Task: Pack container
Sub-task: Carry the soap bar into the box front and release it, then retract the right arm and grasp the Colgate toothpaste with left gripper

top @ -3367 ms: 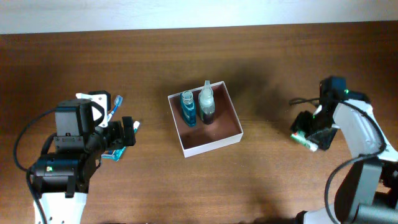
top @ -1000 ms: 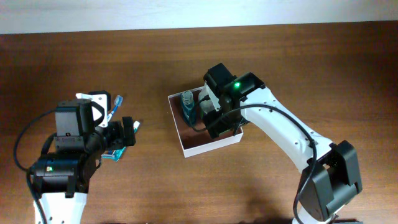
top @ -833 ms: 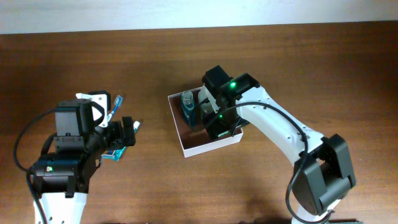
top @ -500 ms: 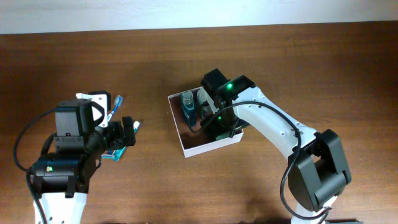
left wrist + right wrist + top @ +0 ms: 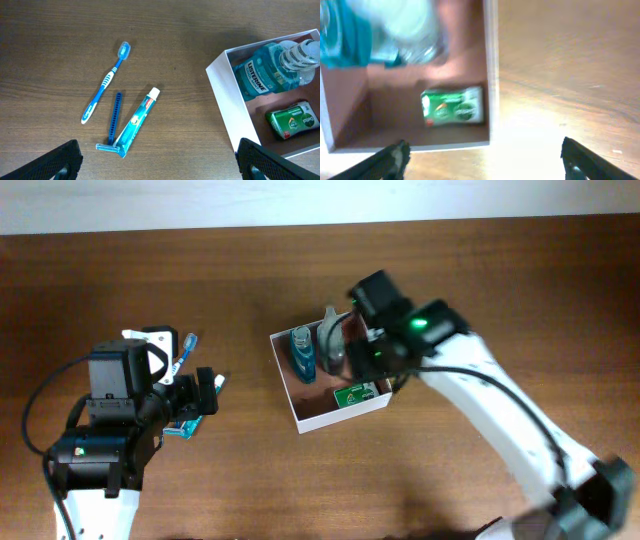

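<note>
Spread wide on the right gripper point(image 5: 482, 157), with only the two dark fingertips at the bottom corners of the wrist view and nothing clamped between them. Poised above the right-hand wall of the container point(image 5: 490, 75), half over its reddish-brown floor and half over bare table point(image 5: 450, 260). Directly below, lying flat in the container's corner close to two white walls, a small green carton point(image 5: 452, 106), free of the fingers. Further in, blurred in that view but sharp from overhead, a blue mouthwash bottle point(image 5: 303, 355) and a clear bottle point(image 5: 330, 345) with a white cap, side by side against the far wall. Parted just as wide on the left gripper point(image 5: 160, 162), and empty too. Held over the left part of the table, well apart from the container, which sits near the table's middle between the two arms. Ahead of those fingertips, loose on the wood: a blue and white toothbrush point(image 5: 107, 82), a blue razor point(image 5: 114, 122) just beside it, and a toothpaste tube point(image 5: 137, 120) touching the razor's head. From this side, the same container at the right edge of the view, with the bottles and carton inside.
</note>
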Available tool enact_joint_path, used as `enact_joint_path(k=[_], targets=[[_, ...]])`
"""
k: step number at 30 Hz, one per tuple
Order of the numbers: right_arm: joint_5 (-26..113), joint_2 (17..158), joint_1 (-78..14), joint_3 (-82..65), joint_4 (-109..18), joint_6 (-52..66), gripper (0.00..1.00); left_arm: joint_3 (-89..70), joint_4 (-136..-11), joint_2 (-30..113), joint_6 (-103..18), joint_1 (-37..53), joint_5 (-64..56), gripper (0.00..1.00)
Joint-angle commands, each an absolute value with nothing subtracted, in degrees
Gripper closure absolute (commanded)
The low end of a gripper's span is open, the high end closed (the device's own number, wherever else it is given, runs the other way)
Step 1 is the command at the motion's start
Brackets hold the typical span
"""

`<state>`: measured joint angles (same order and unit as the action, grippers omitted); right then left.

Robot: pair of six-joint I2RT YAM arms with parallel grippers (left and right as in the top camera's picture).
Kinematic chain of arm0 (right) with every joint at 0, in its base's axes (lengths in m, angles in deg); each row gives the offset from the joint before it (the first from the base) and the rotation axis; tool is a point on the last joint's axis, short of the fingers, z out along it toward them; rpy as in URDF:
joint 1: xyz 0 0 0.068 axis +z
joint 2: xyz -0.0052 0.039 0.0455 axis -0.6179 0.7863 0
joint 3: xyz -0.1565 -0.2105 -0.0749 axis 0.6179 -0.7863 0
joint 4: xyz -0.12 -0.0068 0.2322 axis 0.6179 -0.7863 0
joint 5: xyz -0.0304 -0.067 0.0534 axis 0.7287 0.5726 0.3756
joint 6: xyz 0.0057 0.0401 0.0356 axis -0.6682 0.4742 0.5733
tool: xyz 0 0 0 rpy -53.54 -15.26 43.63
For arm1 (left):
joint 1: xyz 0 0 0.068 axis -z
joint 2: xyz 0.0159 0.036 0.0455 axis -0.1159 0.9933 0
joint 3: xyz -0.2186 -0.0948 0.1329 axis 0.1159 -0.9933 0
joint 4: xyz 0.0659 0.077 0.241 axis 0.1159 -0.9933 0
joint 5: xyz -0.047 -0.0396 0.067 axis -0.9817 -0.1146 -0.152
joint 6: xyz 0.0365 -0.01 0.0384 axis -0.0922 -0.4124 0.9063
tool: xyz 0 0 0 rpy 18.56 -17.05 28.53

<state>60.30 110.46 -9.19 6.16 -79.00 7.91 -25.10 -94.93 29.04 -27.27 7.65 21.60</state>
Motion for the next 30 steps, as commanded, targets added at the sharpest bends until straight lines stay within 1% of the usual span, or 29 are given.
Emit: enact_joint_path(k=[1,4,5,6,7,8,9,12,14,19,24,25,27,28,29,30], targets=[[64.23,109.33,-15.13,6.55,-79.70,11.89,0.27,-24.11,-94.88,29.09,-28.01,7.61,21.82,0.01],[59.73,110.81,-18.81,4.01,-79.87,11.85,0.63,-24.11,-94.88,29.09,-27.99,7.61,21.82,0.01],[58.72,111.51,-19.37,2.75,-79.63,11.85,0.68,-24.11,-94.88,29.09,-28.01,7.61,21.82,0.01],[57.96,111.97,-19.57,1.48,-79.26,11.63,0.69,-24.11,-94.88,29.07,-28.01,7.61,21.82,0.01],[57.52,113.24,-19.46,-1.34,-78.15,11.52,0.73,-24.11,-94.86,29.09,-28.01,7.61,21.80,0.01],[57.15,113.54,-19.40,-2.50,-77.49,11.32,0.74,-24.11,-94.86,29.09,-28.01,7.61,21.80,0.01],[54.18,114.70,-19.37,-6.65,-74.48,10.03,0.77,-24.11,-94.88,29.07,-28.01,7.61,21.82,0.01],[49.00,115.49,-19.37,-11.00,-70.35,7.48,0.77,-24.11,-94.86,29.07,-27.99,7.61,21.82,0.01],[43.84,115.49,-19.37,-12.86,-68.29,3.72,0.77,-24.11,-94.86,29.09,-28.01,7.61,21.82,0.01],[33.70,115.49,-19.37,-13.12,-68.36,-3.98,0.77,-24.11,-94.86,29.07,-28.01,7.61,21.82,0.01],[32.97,115.49,-19.40,-13.10,-68.27,-4.08,0.76,-24.11,-94.86,29.07,-28.01,7.61,21.82,0.01],[33.26,115.49,-19.42,-13.10,-68.25,-4.08,0.74,-24.11,-94.86,29.09,-28.01,7.61,21.82,0.00],[36.01,115.49,-19.51,-13.10,-68.31,-3.49,0.64,-24.11,-94.86,29.07,-27.99,7.61,21.82,0.01],[39.73,115.47,-19.59,-13.08,-68.38,-2.10,0.58,-24.11,-94.86,29.09,-28.01,7.61,21.82,0.00],[47.03,115.21,-20.01,-12.81,-69.03,1.77,0.53,-24.11,-94.84,29.07,-28.01,7.61,21.82,0.01],[52.60,114.79,-20.79,-12.31,-69.95,4.79,0.51,-24.11,-94.75,29.09,-28.01,7.61,21.82,0.01]])
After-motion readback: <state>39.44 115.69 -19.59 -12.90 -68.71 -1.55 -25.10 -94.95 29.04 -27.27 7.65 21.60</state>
